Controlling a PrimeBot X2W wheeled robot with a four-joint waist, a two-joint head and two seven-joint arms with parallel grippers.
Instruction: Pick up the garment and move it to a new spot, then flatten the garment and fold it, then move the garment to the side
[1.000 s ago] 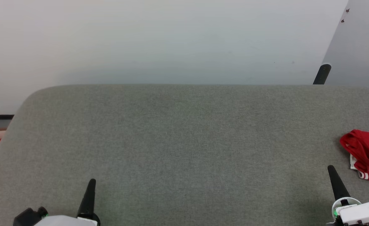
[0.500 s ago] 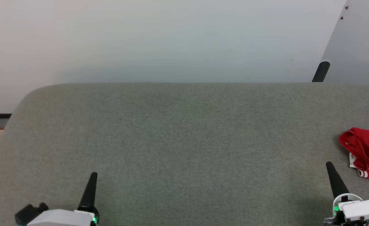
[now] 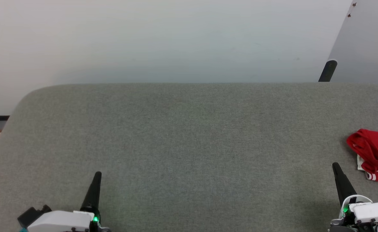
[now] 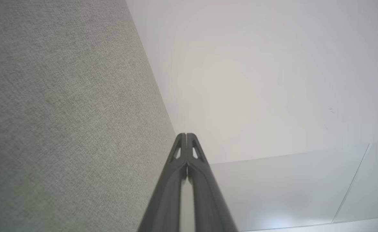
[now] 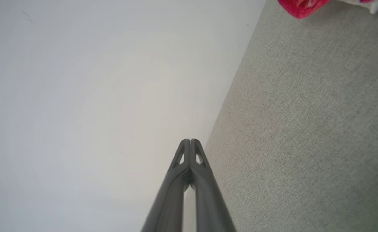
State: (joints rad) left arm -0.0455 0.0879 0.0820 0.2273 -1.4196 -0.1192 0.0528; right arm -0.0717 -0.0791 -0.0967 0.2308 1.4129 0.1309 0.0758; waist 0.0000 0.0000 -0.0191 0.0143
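While the garment (image 3: 374,153) is lying in a bunch at the far right of the grey table (image 3: 189,135), red folds over white striped trim, the frame edge is cutting it off. It may be awaiting pickup or sitting set aside. The right gripper (image 3: 336,166), near it, and the left gripper (image 3: 98,174) are hovering closed and empty. Any grasp is calling for opened jaws over a thick fold.
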